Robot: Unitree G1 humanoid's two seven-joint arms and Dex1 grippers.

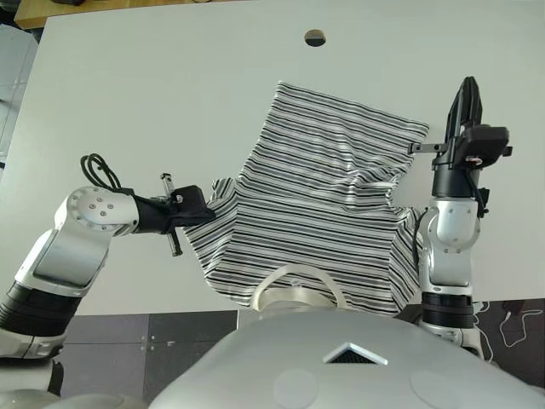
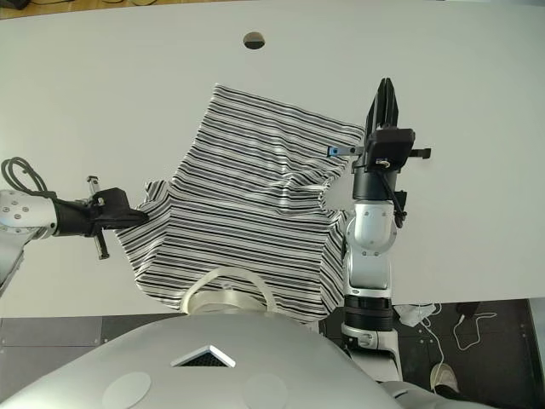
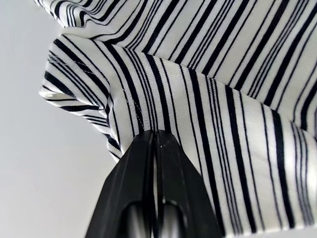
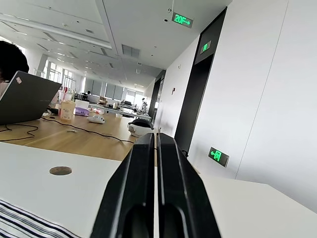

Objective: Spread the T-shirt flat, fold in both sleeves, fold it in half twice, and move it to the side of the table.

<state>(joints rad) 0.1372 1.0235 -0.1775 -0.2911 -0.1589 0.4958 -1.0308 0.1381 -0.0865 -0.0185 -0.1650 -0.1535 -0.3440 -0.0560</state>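
I've got the left hand (image 3: 154, 135) shut and empty over the left sleeve (image 1: 223, 194) of the T-shirt (image 1: 324, 204), rumpled near-centre on the table (image 1: 145, 94); I'd grip the sleeve and pull left, low and slow, then bring the right hand (image 1: 468, 89), fingers together and empty, down to pin the right edge

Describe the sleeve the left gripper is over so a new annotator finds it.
On the white table lies a black-and-white striped T-shirt. The sleeve sticks out from its edge on the robot's left. Unlike the other sleeve, it lies under the left gripper, jaws shut on nothing.
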